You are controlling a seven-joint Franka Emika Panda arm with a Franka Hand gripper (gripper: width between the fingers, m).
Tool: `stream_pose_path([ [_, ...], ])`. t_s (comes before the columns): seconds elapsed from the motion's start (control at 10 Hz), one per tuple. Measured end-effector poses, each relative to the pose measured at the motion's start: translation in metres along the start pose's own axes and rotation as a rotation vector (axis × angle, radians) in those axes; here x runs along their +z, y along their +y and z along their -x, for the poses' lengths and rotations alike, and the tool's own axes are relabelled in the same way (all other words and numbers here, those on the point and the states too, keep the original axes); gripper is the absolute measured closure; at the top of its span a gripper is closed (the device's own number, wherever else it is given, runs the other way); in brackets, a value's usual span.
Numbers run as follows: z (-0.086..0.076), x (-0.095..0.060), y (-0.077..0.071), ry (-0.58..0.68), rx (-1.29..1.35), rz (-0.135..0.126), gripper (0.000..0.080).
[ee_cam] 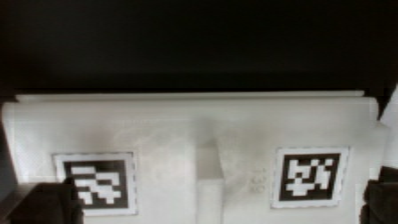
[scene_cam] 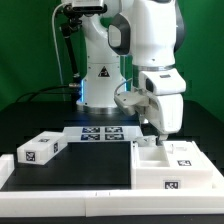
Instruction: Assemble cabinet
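The white cabinet body (scene_cam: pixel 172 166) lies on the black table at the exterior view's right, with square tags on its top and front. In the wrist view it (ee_cam: pixel 196 125) fills the lower half, showing two tags and a ridge between them. A smaller white tagged block (scene_cam: pixel 40 150) lies apart at the exterior view's left. My gripper (scene_cam: pixel 153 136) hangs just over the far part of the body. In the wrist view my gripper (ee_cam: pixel 206 203) is open, its dark fingertips (ee_cam: pixel 32 205) far apart near the body's two ends. It holds nothing.
The marker board (scene_cam: pixel 100 133) lies flat behind the parts, near the arm's base. A low white rail (scene_cam: pixel 70 196) runs along the table's front edge and up the exterior view's left side. A black stand with cables (scene_cam: pixel 68 50) rises at the back left.
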State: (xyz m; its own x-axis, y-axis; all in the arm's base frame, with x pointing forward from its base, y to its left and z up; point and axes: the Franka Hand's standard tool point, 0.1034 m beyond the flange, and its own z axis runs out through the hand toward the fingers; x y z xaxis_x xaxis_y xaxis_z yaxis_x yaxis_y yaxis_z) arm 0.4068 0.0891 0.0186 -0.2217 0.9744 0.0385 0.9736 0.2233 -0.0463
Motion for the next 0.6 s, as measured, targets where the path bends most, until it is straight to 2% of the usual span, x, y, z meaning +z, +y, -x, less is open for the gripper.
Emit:
stream_pose_path([
  [0.3,0.0015,0.0007,0.0053,0.001,0.01,0.001,0.0002],
  [0.5,-0.0005,0.0004,0.0073,0.002,0.016,0.004,0.0252],
  [0.6,-0.0003,0.0004,0.0074,0.002,0.017,0.004,0.0252],
])
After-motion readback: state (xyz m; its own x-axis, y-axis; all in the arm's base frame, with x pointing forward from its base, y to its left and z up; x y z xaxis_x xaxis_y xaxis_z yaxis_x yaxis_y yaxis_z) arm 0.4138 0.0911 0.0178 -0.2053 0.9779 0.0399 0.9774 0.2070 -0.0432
